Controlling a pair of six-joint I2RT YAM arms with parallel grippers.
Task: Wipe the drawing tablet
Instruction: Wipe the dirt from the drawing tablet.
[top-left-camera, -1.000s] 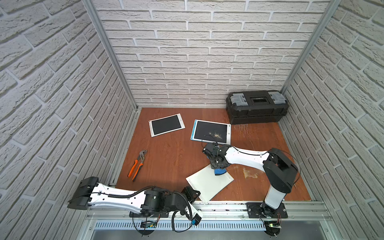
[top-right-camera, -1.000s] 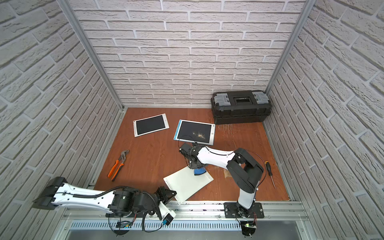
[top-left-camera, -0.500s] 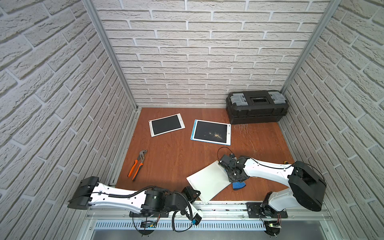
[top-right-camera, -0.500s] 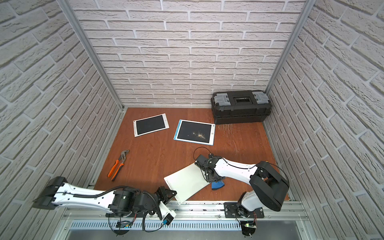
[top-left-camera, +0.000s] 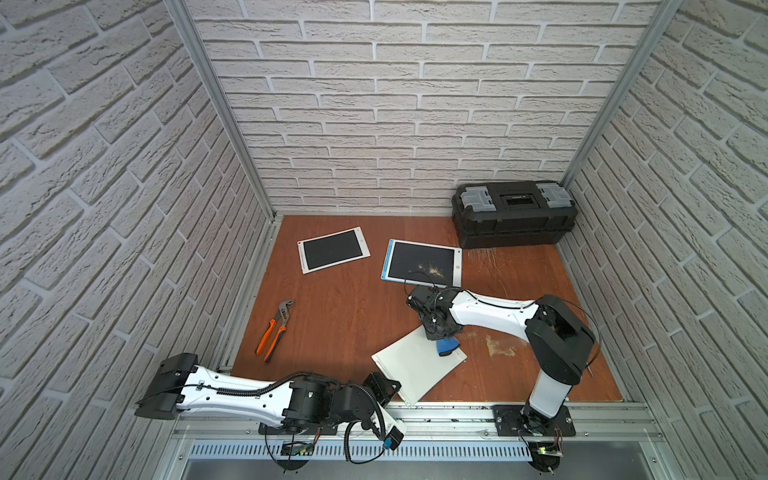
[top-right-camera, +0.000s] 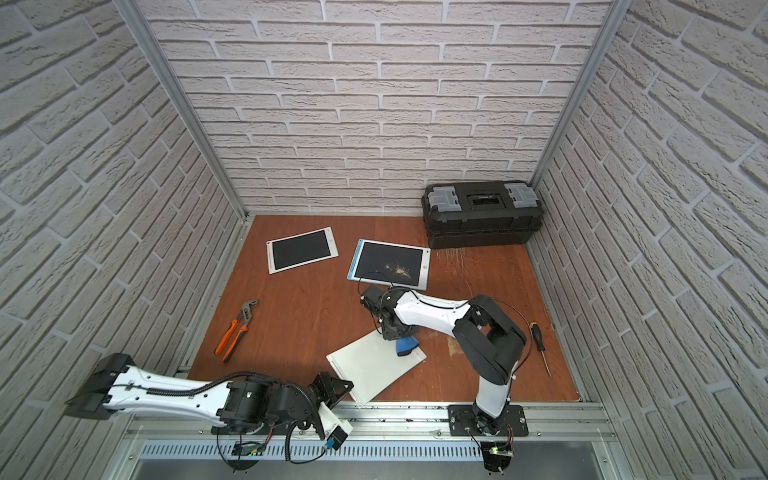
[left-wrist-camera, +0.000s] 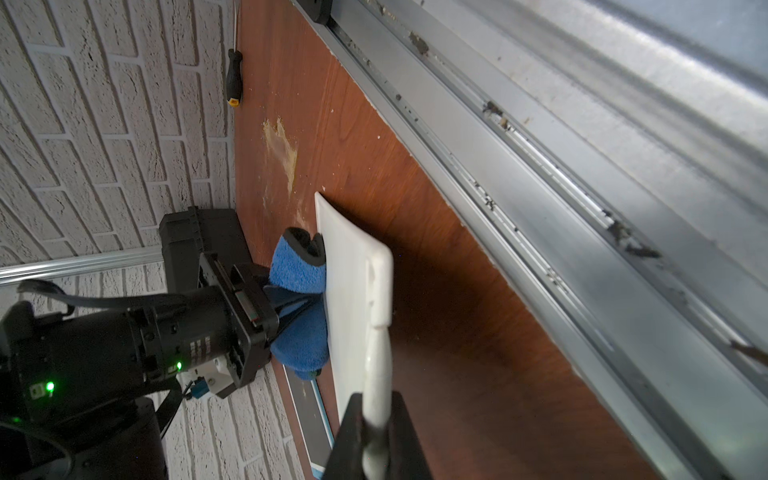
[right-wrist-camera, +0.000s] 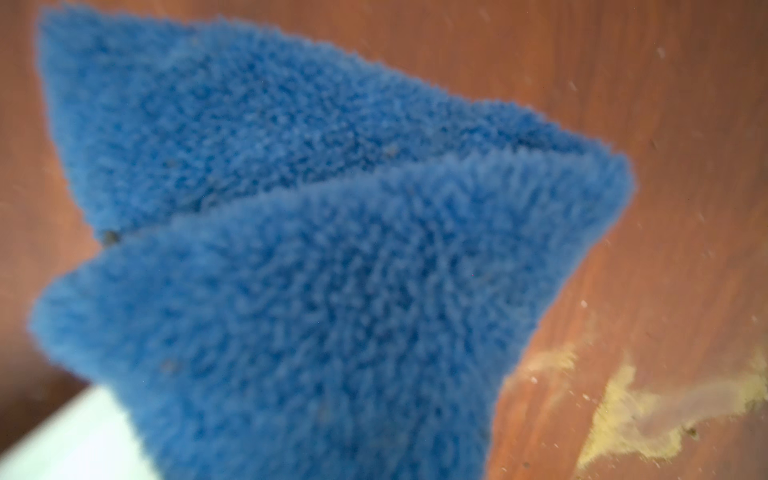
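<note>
A white drawing tablet (top-left-camera: 411, 365) (top-right-camera: 370, 365) lies askew near the front edge, plain pale face up. My left gripper (top-left-camera: 390, 388) (left-wrist-camera: 376, 436) is shut on its near corner, the edge pinched between the black fingers. My right gripper (top-left-camera: 440, 332) (top-right-camera: 397, 332) points down over the tablet's far corner, shut on a folded blue cloth (top-left-camera: 448, 345) (left-wrist-camera: 297, 270) that presses on that corner. The cloth (right-wrist-camera: 311, 249) fills the right wrist view and hides the jaws. A blue-framed tablet (top-left-camera: 422, 262) with crumbs on its dark screen lies farther back.
A white-framed tablet (top-left-camera: 332, 249) lies at the back left and a black toolbox (top-left-camera: 513, 214) in the back right corner. Orange pliers (top-left-camera: 275, 328) lie at the left, a screwdriver (top-right-camera: 540, 345) at the right wall. A yellowish smear (top-left-camera: 496, 347) marks the wood.
The right arm swept the cloth from the white tablet's far corner out to the right front, off the tablet, and has come back to that corner. The left arm has not moved.
</note>
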